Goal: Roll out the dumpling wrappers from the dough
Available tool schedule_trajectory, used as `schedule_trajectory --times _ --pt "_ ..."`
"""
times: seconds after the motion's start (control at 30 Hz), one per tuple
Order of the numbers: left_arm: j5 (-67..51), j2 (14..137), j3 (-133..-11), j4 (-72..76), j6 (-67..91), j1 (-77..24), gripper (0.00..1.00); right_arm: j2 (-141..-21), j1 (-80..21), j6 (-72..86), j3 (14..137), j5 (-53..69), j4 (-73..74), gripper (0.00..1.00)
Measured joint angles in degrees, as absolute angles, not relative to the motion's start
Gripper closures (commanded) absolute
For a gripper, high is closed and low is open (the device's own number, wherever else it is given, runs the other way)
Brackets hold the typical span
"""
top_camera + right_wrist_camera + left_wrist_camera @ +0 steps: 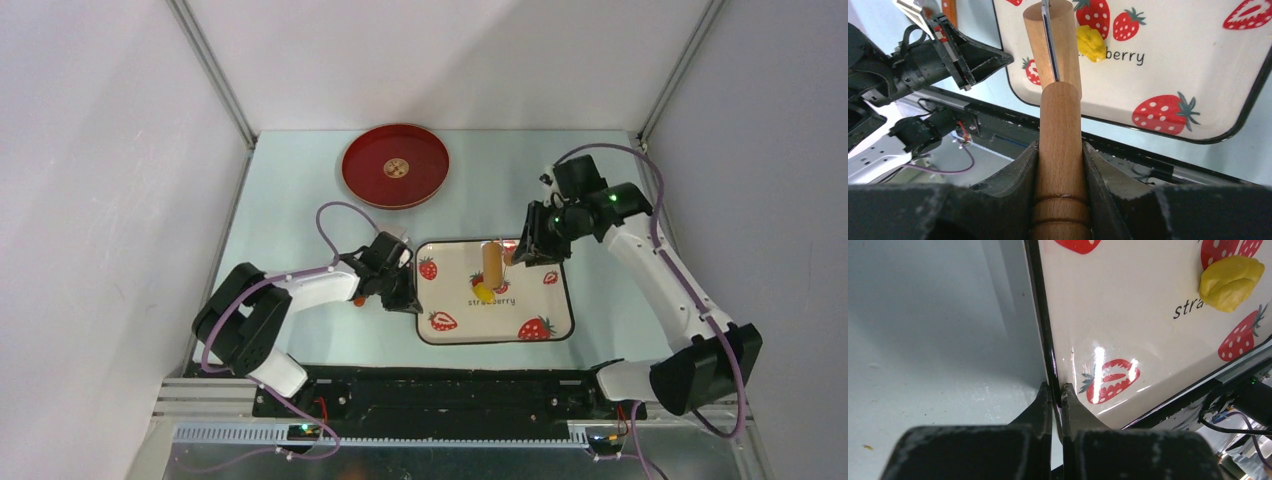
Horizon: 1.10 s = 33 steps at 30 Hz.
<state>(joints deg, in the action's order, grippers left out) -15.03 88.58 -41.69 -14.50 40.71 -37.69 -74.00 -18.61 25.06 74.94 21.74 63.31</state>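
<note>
The dough [483, 292] is a small bright-yellow lump on the white strawberry tray [545, 312]; it also shows in the left wrist view [1230, 282] and the right wrist view [1090, 43]. My right gripper [1060, 150] is shut on the handle of the wooden roller [1058, 110], whose barrel [491, 262] is over the tray just behind the dough. My left gripper [1056, 390] is shut on the tray's black left rim [1040, 315]. No flat round wrappers are in view.
A round red tray [395, 165] sits at the back left of the pale table. The enclosure walls stand close on both sides. The left arm [923, 65] shows beside the strawberry tray in the right wrist view.
</note>
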Motion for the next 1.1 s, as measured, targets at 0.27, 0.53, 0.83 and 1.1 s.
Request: schedule_trajectory --times 0.27,0.53,0.83,1.1 --pt "-15.2 88.8 -41.5 -13.9 43.1 -37.7 1.0 -81.7 -26.1 26.2 87.2 10.2 72.4 1.0" --pt "-15.7 88.2 -39.1 -9.8 46.8 -37.8 1.0 -83.6 -27.6 26.8 89.0 6.7 76.0 1.0" --pt "-15.8 87.4 -37.0 -6.6 49.6 -37.8 1.0 -84.1 -29.7 27.2 88.9 5.8 76.0 1.0" --pt "-16.2 87.2 -35.8 -4.3 51.1 -37.9 1.0 -85.9 -31.1 27.8 88.3 4.9 75.3 1.0"
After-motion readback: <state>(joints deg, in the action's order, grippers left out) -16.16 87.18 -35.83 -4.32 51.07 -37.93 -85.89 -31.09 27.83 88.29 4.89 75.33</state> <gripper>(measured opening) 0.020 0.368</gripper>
